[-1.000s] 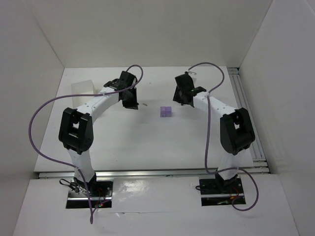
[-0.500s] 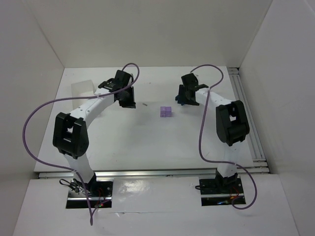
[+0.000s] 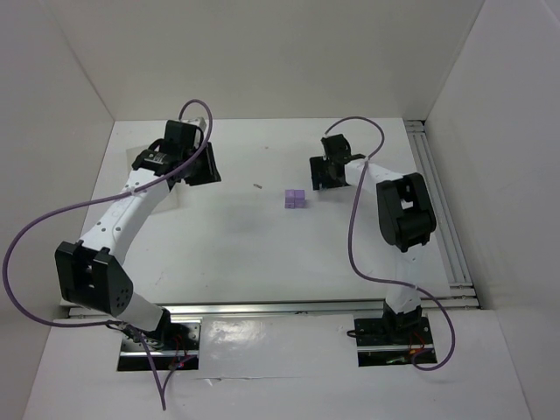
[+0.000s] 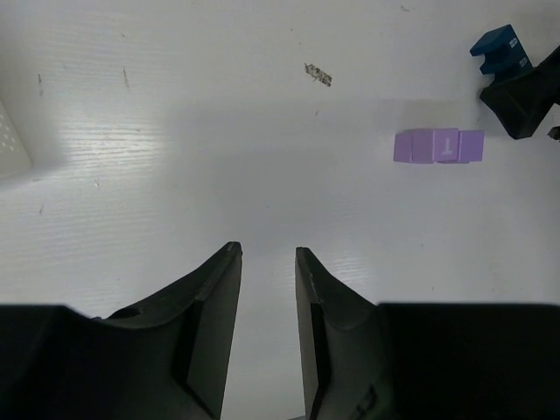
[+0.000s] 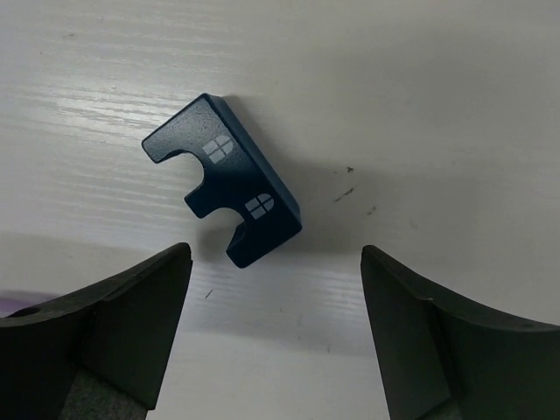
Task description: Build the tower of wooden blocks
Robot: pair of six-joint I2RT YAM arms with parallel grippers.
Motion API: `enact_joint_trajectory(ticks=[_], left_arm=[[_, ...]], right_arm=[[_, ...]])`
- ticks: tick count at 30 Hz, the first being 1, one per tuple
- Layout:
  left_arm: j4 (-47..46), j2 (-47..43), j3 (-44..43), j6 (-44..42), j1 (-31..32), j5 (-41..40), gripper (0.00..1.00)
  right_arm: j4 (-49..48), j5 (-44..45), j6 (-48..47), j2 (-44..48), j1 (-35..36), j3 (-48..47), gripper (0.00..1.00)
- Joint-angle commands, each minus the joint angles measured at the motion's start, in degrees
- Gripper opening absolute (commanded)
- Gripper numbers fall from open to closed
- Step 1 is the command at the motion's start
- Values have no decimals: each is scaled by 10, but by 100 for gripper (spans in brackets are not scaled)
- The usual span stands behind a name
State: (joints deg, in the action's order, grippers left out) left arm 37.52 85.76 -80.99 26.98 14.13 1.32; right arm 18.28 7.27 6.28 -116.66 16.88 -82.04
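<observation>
Blocks of painted wood lie mid-worktop: a short row of light purple cubes, touching one another, and near them a dark blue notched block, flat and skewed. Over the blue piece hovers the right gripper, spread wide and empty. Well apart, the left gripper is partly open, holding nothing. All pieces look light, rigid and smooth, so likely slippery. Taking the blue one by its flat ends, clear of the notches, seems safest.

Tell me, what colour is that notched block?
The notched block is dark blue with white window marks; clearest in the right wrist view.
</observation>
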Motion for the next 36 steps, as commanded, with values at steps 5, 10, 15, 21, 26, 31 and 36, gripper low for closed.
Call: enact_joint_trajectory(ticks=[5,10,15,21,26,31,36], left_arm=[[8,-2,6,-11,-6,3,44],[8,-2,6,-11,-6,3,44],[8,-2,6,-11,-6,3,44],[3,-2,11,-11,-6,9,44],[3,-2,11,-11,-6,9,44],[3,4,11,-11,-6,14,44],[-3,4,11,-11,-6,14,44]], right_arm=[[-59,-28,-31,-38,-10,-34,82],[-82,-33,-31,-56,-16,-46,69],[-98,-44,-19,-32,-16,-34,41],[-65,-64,44,31,-37,9,37],[6,-136,102,76,-90,38,36],[45,-285,167,116,-142,102,36],[33,-371,196,140,-149,195,36]])
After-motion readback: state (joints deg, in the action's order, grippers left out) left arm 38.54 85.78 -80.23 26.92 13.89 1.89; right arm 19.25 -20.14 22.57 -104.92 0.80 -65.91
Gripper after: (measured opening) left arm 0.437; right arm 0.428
